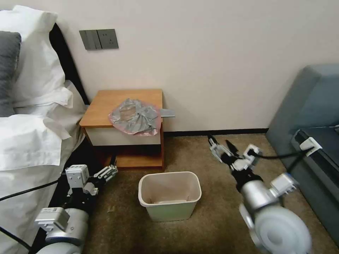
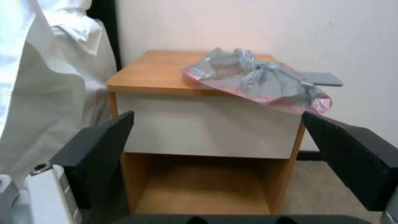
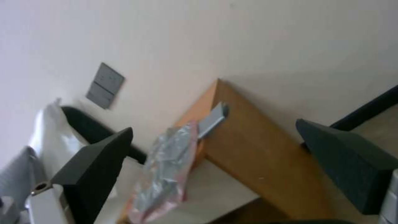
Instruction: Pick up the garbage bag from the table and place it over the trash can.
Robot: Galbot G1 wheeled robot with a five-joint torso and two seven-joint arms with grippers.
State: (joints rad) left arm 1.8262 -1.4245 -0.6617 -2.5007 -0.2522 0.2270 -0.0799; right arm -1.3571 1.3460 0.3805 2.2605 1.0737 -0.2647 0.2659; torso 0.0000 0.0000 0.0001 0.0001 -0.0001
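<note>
I am holding my left gripper (image 1: 112,170) low by the bed, in front of the table's (image 1: 106,106) lower shelf, and its fingers (image 2: 97,152) are standing spread wide apart with nothing between them. I am keeping my right gripper (image 1: 219,143) out over the carpet to the right of the table, near the wall, and its fingers (image 3: 93,168) are likewise spread and holding nothing. The garbage bag (image 1: 135,116) is lying crumpled on the table top, toward the front right corner, with its pinkish rim hanging a little over the front edge. The trash can (image 1: 170,195) is standing upright on the carpet in front of the table, between my two arms.
</note>
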